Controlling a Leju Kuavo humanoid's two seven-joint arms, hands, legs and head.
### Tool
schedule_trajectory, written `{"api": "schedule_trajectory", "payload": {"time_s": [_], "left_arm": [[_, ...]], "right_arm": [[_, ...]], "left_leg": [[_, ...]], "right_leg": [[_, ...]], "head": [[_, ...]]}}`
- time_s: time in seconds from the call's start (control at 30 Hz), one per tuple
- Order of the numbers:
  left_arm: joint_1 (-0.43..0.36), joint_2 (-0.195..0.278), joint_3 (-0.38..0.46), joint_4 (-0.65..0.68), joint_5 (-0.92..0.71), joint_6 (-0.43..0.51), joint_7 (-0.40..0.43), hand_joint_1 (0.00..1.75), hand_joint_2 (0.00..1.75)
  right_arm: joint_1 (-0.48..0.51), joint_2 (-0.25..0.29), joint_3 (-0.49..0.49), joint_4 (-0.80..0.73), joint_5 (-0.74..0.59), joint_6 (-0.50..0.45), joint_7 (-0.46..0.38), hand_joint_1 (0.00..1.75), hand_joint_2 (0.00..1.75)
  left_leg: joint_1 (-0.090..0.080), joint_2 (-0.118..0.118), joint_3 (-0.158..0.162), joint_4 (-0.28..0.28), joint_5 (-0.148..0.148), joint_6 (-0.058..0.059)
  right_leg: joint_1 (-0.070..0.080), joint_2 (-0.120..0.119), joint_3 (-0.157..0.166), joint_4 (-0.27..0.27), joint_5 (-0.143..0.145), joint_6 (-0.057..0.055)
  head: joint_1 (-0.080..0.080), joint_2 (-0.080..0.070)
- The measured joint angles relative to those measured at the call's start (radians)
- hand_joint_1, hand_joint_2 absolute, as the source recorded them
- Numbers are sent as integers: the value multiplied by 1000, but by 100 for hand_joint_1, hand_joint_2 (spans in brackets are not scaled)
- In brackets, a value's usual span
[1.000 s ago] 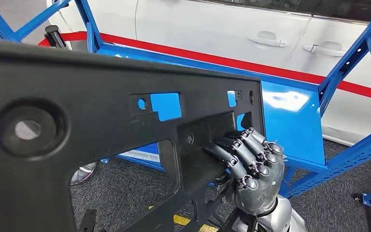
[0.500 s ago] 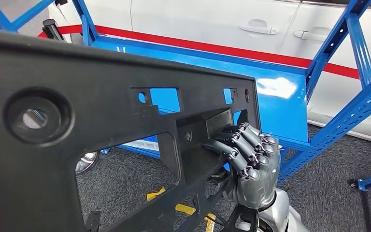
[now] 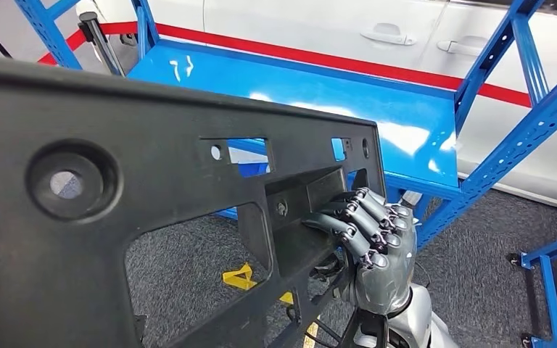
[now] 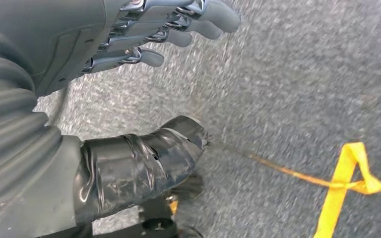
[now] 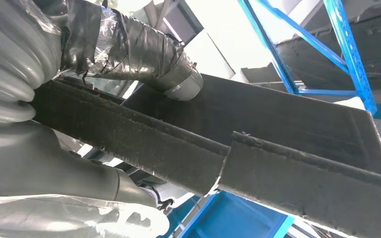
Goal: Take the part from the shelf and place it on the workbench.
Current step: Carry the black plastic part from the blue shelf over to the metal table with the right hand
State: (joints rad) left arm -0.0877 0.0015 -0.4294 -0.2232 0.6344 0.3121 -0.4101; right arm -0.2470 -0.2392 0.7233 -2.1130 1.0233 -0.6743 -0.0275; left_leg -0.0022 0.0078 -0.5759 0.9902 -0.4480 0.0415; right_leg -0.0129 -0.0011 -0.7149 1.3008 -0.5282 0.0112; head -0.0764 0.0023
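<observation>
One large black moulded plastic part [image 3: 152,196] held up across the head view from 9 o'clock, right hand [image 3: 373,250] grasping its recessed edge, left hand [image 4: 144,34] released, fingers apart above grey carpet [image 4: 297,79], one blue metal shelf [image 3: 319,94] at 12 o'clock.

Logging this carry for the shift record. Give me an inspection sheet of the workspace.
Surface: blue shelf deck, bare and glossy; no workbench seen.
Job's things: black part, large, with cutouts, held up close to the head camera, clear of the deck.
Clutter: yellow tape on the grey carpet.
Hands: right hand grips the part's edge, fingers hooked into a recess; left hand over the carpet, fingers apart, holding nothing.
Cables: thin wires at the right wrist.
Surroundings: blue rack posts, white car, red barrier belt.
</observation>
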Motion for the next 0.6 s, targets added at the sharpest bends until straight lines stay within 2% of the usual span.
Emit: {"api": "schedule_trajectory", "payload": {"time_s": [0.03,0.07,0.1,0.13,0.17,0.27,0.3,0.33,0.37,0.43,0.47,0.5,0.53,0.57,0.6], "left_arm": [[0,0,-1,0,0,0,0,0,175],[0,0,-2,0,0,0,0,0,175],[0,0,-4,0,0,-1,0,0,175],[0,0,-5,0,0,-1,0,0,175],[0,-1,-5,0,0,-1,0,0,175],[2,0,-7,0,1,-1,0,0,175],[3,0,-7,0,2,-1,-1,0,175],[4,1,-8,1,3,-1,-1,0,175],[5,1,-8,1,4,-1,-2,0,175],[6,0,-8,1,4,-1,-2,0,175],[6,0,-8,1,4,-1,-3,0,175],[6,0,-8,1,3,-1,-3,0,175],[5,0,-9,1,3,-1,-3,0,175],[5,1,-9,1,3,-1,-3,0,175],[3,1,-10,1,3,-1,-3,0,175]], "right_arm": [[0,0,0,0,-2,0,-1,175,175],[0,0,0,0,-4,0,-3,175,175],[0,0,0,0,-7,0,-4,175,175],[0,0,0,0,-9,0,-5,175,175],[1,0,0,0,-11,0,-7,175,175],[3,1,-1,2,-23,0,-17,175,175],[4,1,-2,3,-30,0,-22,175,175],[6,2,-2,4,-38,0,-28,175,175],[7,3,-4,5,-44,0,-33,175,175],[11,6,-6,6,-50,0,-40,175,175],[13,6,-7,7,-51,0,-41,175,175],[14,7,-9,7,-51,0,-42,175,175],[16,8,-10,8,-51,-1,-44,175,175],[17,8,-12,8,-51,-1,-45,175,175],[18,9,-14,8,-51,-1,-45,175,175]], "left_leg": [[0,0,-16,9,5,-2],[0,0,-30,18,8,-4],[0,0,-43,27,12,-7],[0,0,-52,33,15,-11],[1,0,-59,35,22,-16],[6,-2,-72,30,44,-33],[5,-3,-78,37,34,-38],[5,-5,-88,60,7,-43],[7,-6,-104,103,-36,-48],[12,-6,-133,228,-120,-58],[15,-6,-138,276,-139,-62],[17,-6,-128,295,-136,-65],[20,-6,-101,278,-115,-68],[22,-6,-60,229,-89,-71],[23,-6,-12,161,-77,-73]], "right_leg": [[0,0,40,-42,26,-2],[2,0,85,-103,37,-7],[5,1,130,-171,37,-11],[8,1,162,-223,28,-15],[12,2,175,-251,20,-18],[14,0,166,-269,41,-28],[12,-2,161,-275,49,-33],[8,-5,154,-280,59,-38],[5,-7,145,-282,68,-43],[4,-9,122,-279,83,-48],[4,-9,110,-275,90,-48],[2,-10,98,-271,96,-46],[0,-9,85,-266,102,-43],[-2,-9,74,-261,108,-39],[-4,-8,63,-256,114,-33]], "head": [[0,0],[0,0],[-1,0],[-1,0],[-1,0],[0,0],[-1,0],[-3,0],[-5,0],[-10,0],[-11,0],[-12,0],[-12,0],[-12,0],[-12,0]]}}
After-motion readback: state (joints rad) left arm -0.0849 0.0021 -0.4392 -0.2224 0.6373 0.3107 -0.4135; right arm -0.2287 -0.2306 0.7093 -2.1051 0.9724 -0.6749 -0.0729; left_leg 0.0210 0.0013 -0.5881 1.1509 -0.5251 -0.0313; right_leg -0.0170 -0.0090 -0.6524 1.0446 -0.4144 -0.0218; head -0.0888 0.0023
